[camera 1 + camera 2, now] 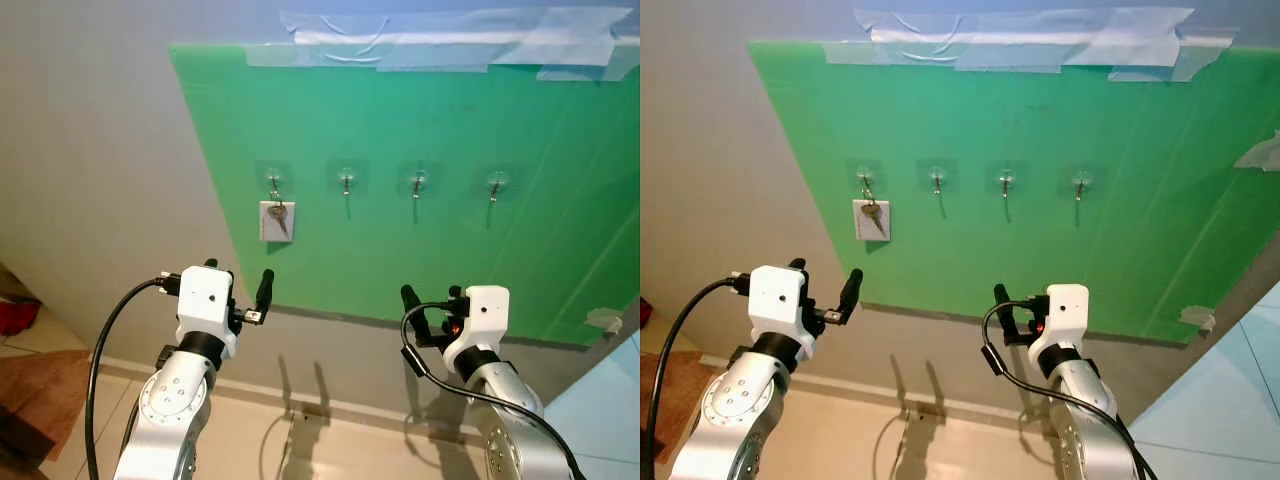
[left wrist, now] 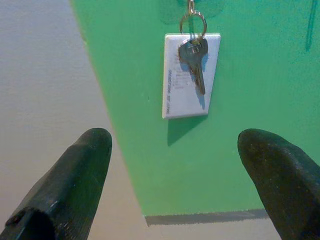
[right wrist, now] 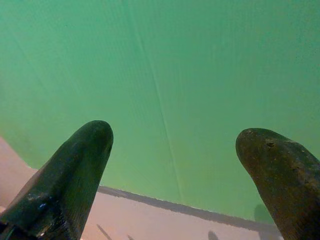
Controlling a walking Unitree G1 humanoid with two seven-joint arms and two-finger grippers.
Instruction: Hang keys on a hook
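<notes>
A key with a white rectangular tag (image 1: 277, 220) hangs by its ring from the leftmost hook (image 1: 273, 183) on the green board (image 1: 450, 240). The left wrist view shows the same key and tag (image 2: 191, 75) flat against the board. Three more hooks (image 1: 347, 181) run to the right, all bare. My left gripper (image 1: 240, 285) is open below the hanging key, a short way off the board, nothing between its fingers (image 2: 80, 175). My right gripper (image 1: 432, 300) is open too, lower right, facing bare green board (image 3: 170, 100).
The green board is taped to a grey wall (image 1: 90, 180) along its top edge with clear tape (image 1: 450, 40). Tiled floor (image 1: 300, 440) lies below. A red object (image 1: 15, 315) and a brown mat (image 1: 35, 390) sit at the far left.
</notes>
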